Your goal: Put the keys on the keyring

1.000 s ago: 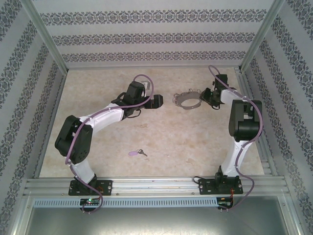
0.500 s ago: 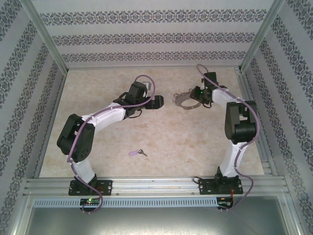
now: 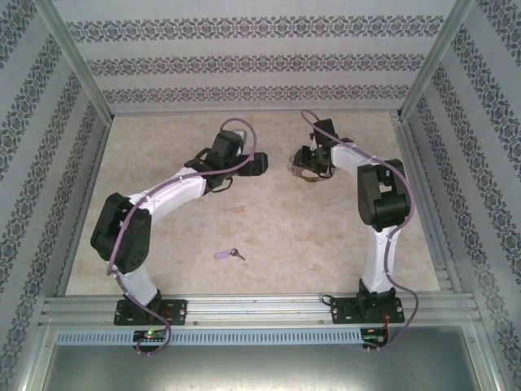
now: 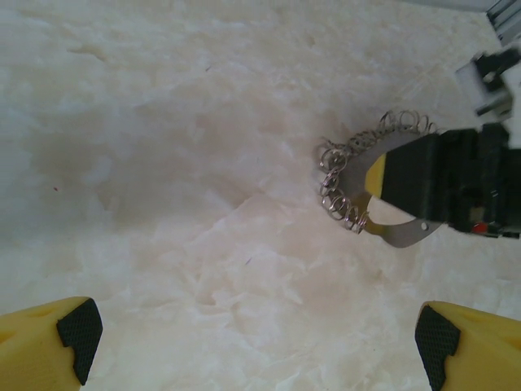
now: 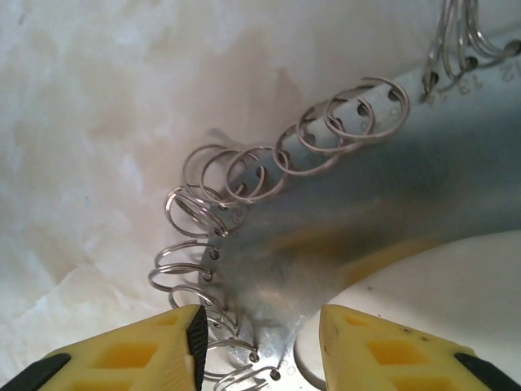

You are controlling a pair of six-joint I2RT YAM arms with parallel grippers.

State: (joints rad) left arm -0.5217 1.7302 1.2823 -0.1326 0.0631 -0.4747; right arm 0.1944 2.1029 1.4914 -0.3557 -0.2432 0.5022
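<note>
- We see the pale marbled table point(image 3: 326, 244) under both arms.
- Our left gripper point(image 4: 254, 338) hangs over bare table, jaws spread wide, holding nothing.
- Our right gripper point(image 5: 262, 336) straddles the band of the keyring point(image 5: 366, 204), jaws partly apart; we cannot tell whether they pinch it.
- The keyring sits far mid-table, under our right gripper.
- The key point(image 3: 229, 255) lies toward the near edge, well apart from it.
</note>
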